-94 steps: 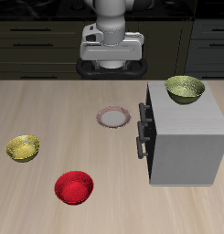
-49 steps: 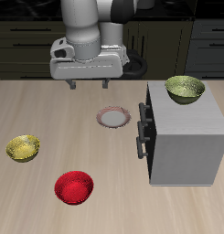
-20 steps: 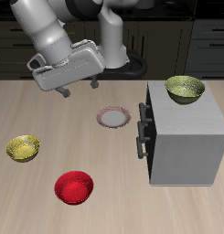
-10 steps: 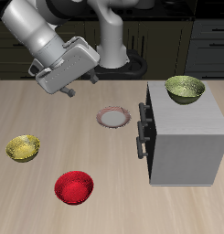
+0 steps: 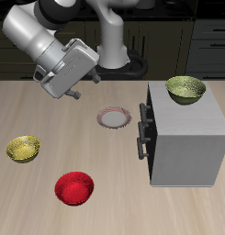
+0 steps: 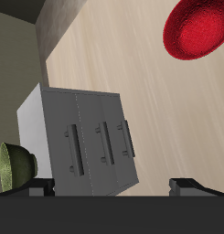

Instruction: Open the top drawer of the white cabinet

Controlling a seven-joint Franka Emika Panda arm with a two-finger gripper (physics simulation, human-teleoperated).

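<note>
The fingers (image 5: 83,86) hang tilted in the air above the back part of the worktop (image 5: 50,115), apart from each other and with nothing between them; in the exterior view two short dark tips show under the grey hand, one near its lower corner and one farther back. In the wrist view only two dark finger ends (image 6: 197,186) show at the frame edge, wide apart, with mostly the grey cabinet front in view between them. The arm carrying them leans away from the white cabinet (image 5: 183,138), so the hand is well apart from it.

The white cabinet stands on the worktop toward the end opposite the hand, its front with three dark bar handles turned toward the middle of the worktop. In the wrist view the three handles lie side by side on the grey front (image 6: 90,146). The top drawer (image 5: 147,114) looks flush with the cabinet front, shut, its dark handle untouched.

An olive-green bowl (image 5: 185,89) sits on the cabinet's top near its back edge. A small pink-rimmed plate (image 5: 114,117) lies on the worktop just in front of the cabinet's drawers. A yellow bowl (image 5: 23,149) rests near the far end of the worktop, and a red bowl (image 5: 74,188) lies close to the front edge.
</note>
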